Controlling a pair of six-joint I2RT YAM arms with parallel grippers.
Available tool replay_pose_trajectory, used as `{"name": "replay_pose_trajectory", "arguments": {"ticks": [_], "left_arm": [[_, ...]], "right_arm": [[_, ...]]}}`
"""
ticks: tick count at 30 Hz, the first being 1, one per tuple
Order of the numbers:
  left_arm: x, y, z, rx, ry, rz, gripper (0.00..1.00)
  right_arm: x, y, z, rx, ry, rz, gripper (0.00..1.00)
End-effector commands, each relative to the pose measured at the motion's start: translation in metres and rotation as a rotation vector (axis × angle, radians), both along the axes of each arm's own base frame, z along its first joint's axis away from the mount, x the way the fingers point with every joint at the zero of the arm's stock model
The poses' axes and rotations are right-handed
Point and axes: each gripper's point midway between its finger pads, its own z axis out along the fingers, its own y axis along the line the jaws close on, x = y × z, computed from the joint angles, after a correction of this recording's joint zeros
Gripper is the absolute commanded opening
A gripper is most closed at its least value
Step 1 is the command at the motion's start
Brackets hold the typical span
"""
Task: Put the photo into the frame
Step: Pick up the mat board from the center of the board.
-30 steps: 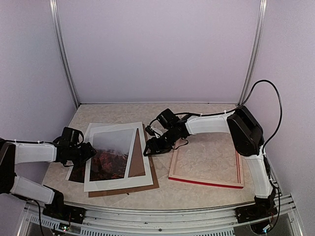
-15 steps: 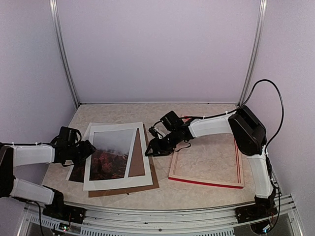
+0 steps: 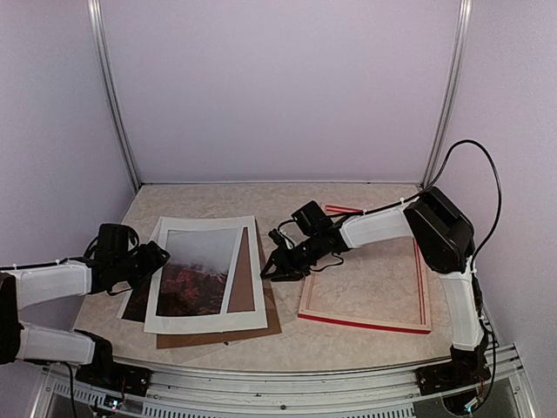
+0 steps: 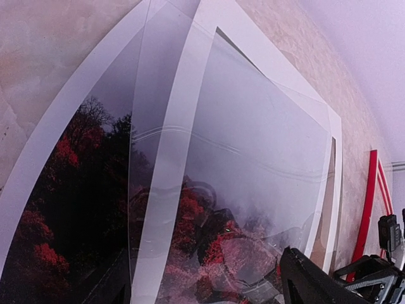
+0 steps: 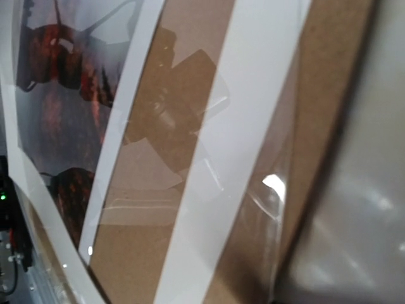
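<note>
The photo [image 3: 185, 284], red foliage fading to grey mist, lies at the left under a white mat board [image 3: 205, 320], and its left edge sticks out. In the left wrist view a clear sheet [image 4: 266, 145] covers the photo [image 4: 69, 209] and the mat [image 4: 166, 202]. My left gripper [image 3: 152, 258] is at the stack's left edge. It [image 4: 205, 275] is open, with its fingers wide apart low over the print. My right gripper [image 3: 272, 268] is at the stack's right edge, and its fingers do not show in its own view. The frame [image 3: 364, 323] lies face down at the right.
A brown backing board [image 3: 273, 319] lies under the mat and shows through its window [image 5: 158, 253]. The frame's red edge [image 4: 367, 202] appears at the far right of the left wrist view. Metal posts and walls close in the back and sides.
My right gripper has slid a little right and nearer along the stack's right edge. The mat board has shifted slightly to the left. My left gripper has risen a little.
</note>
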Motion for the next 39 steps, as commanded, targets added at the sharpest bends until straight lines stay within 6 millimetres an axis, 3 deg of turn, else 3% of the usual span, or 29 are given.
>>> {"name": "replay_pose_trajectory", "arguments": {"ticks": [1,16,30,39], "left_arm": [[0.003,-0.01,0.012,-0.031,-0.052,-0.049,0.81],[0.0,-0.005,0.011,0.01,-0.054,-0.049,0.88],[0.002,-0.003,0.019,0.025,-0.089,-0.052,0.92],[0.0,-0.007,0.018,0.005,-0.093,-0.066,0.92]], "right_arm": [[-0.005,0.009,0.035,0.109,-0.007,0.031,0.42],[-0.01,0.013,0.055,0.221,0.036,0.05,0.34],[-0.012,0.013,0.045,0.218,0.055,0.055,0.31],[-0.008,0.016,0.027,0.167,0.063,0.047,0.29]]}}
